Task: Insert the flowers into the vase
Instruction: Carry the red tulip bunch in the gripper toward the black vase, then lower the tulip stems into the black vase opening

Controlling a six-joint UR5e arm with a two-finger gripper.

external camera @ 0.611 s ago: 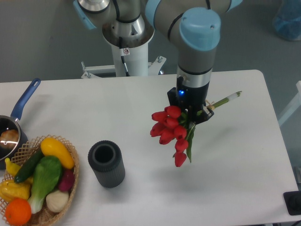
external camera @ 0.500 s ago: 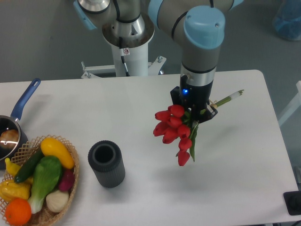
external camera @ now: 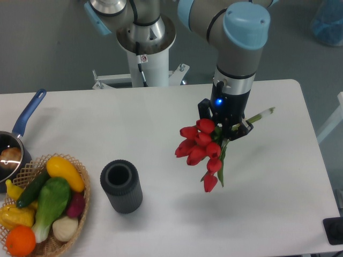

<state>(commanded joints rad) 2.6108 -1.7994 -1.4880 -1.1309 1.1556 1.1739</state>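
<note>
Red tulips, the flowers, are clamped in the gripper, lifted off the white table, heads drooping lower-left, stems poking out right. Since half a second ago the arm's drifted a bit right. The vase stands empty, well left. Wicker basket holds veggies; saucepan at left edge.

A white worktop carries a wicker basket at its front left corner, heaped with toy vegetables: a yellow squash, a dark green cucumber, a pale green leafy one, a purple piece, a whitish bulb and an orange. Just behind the basket sits a blue-handled saucepan (cut off by the left edge), with what may be food inside. A blue object shows at top right.
</note>
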